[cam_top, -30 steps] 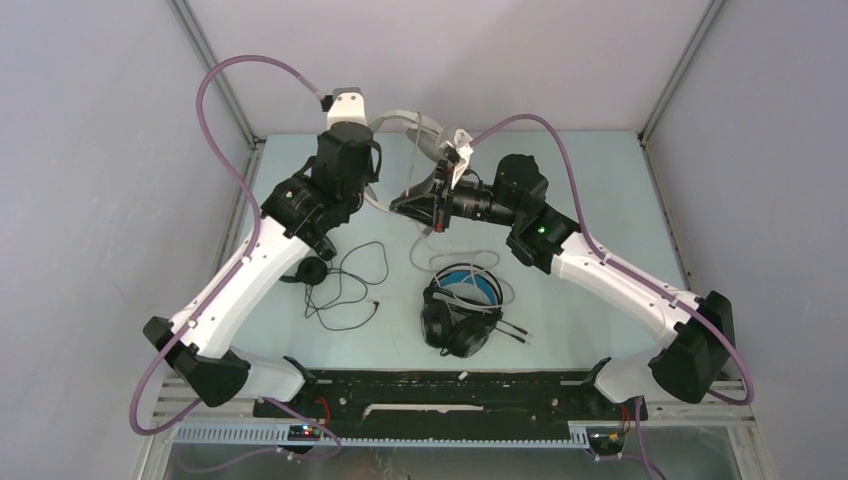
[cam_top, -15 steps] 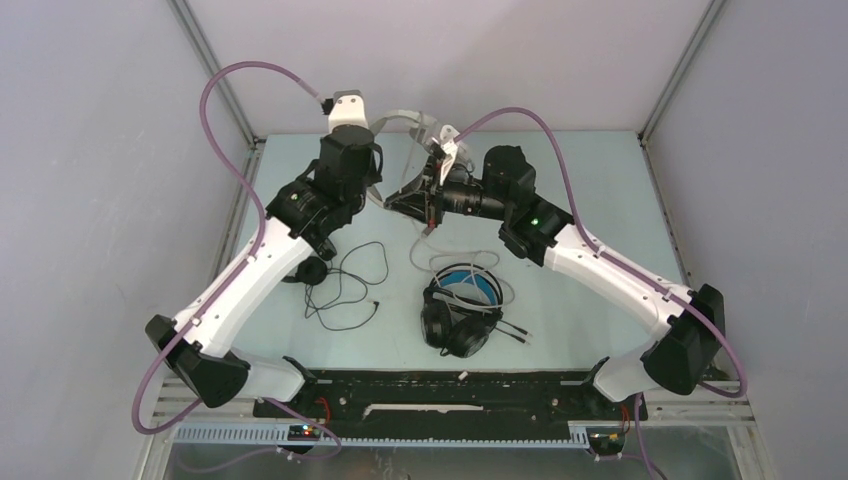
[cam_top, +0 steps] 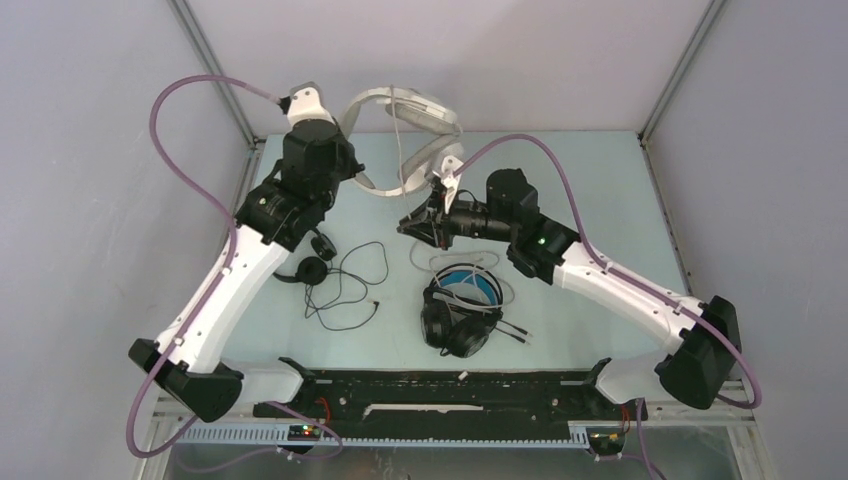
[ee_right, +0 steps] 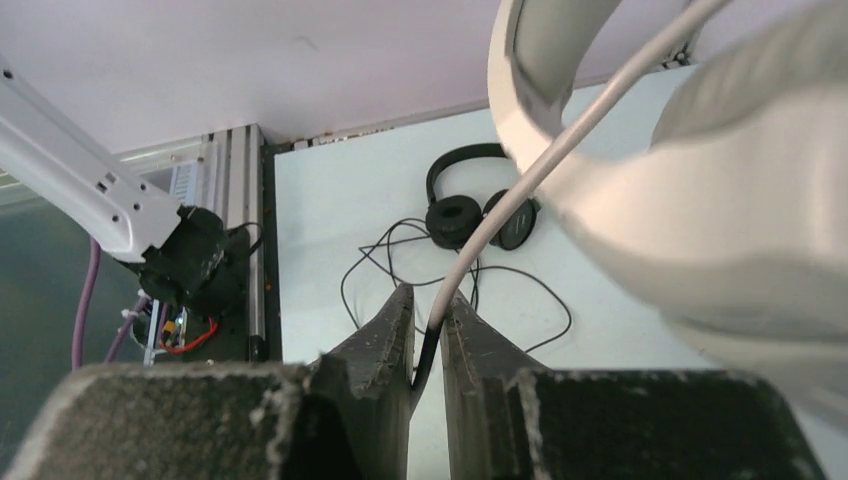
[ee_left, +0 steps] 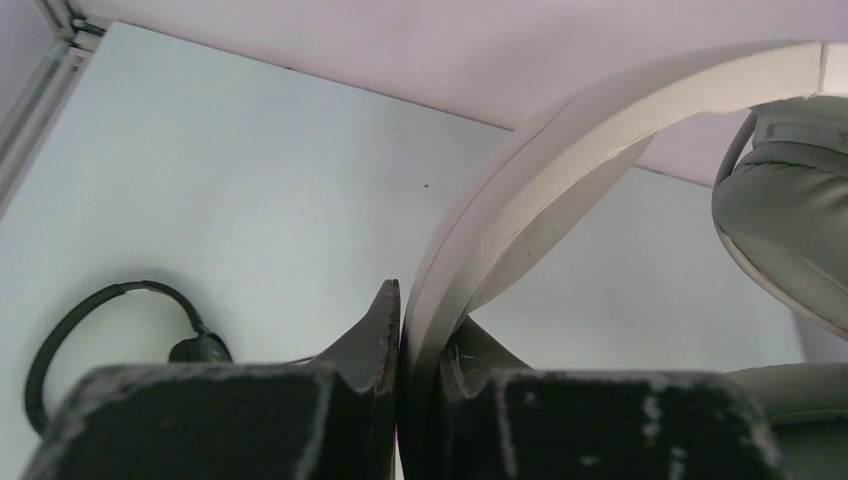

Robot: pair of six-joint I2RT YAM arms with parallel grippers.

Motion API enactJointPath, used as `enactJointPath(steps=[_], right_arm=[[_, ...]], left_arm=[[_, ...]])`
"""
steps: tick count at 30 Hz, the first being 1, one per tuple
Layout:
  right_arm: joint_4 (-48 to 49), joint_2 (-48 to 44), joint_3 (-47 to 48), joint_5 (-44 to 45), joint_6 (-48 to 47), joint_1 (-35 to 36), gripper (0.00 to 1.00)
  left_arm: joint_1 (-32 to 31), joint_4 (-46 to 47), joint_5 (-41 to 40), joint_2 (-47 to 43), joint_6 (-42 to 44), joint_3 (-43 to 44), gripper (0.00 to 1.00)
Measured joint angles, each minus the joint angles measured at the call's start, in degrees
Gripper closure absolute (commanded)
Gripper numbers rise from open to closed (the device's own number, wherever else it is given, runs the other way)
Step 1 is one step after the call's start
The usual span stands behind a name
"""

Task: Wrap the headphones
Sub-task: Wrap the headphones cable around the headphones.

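Nearest the bases you've got the bulky black pair [cam_top: 460, 312] lying on the table [cam_top: 600, 200], cord bunched round it. Just past it to the left lies the small thin black pair [cam_top: 308, 268], its loose cord [cam_top: 350, 285] sprawled beside it, unwrapped.

Next out is the right gripper [ee_right: 425, 300], slightly open around the white cord [ee_right: 560, 140]. From those jaws the cord runs up and away in a straight slanted line to the big white-grey pair [cam_top: 405, 110], which is off the table at the far side, above and beyond the right gripper.

The left gripper [ee_left: 420, 330] is clamped on that pair's headband [ee_left: 600, 130], with the band edge-on between the jaws and one earcup hanging to its right.

My read: the next turn hinges on that cord line. Your right arm has the free end, so it winds while the left holds.

Count: three headsets, one lifted and two down. Two grippers, only the left grasping.
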Motion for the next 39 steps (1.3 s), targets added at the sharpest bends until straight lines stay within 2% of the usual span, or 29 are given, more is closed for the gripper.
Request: enactJointPath(steps=[18,29,34,39], right_arm=[[6.6,-5.25,-15.26,-1.2,-5.77,0.04,0.72],[10.19,-6.6,-21.4,-7.08,-7.45,-4.68,0.76],[11.63,-6.43,-22.6,-7.76,-7.13,-7.19,0.82],[14.56,-4.66,-23.26,-7.74,-4.72,-10.34,1.0]], left_arm=[[2.12,0.13,8.52,-3.17,-7.34,0.02,1.0],[5.2,0.68,16.63,-5.44,-10.86,0.02,1.0],[7.15,1.75,21.24,-6.12,-12.55,0.02,1.0],[9.16,2.27,26.58,-6.86,-13.62,0.02,1.0]])
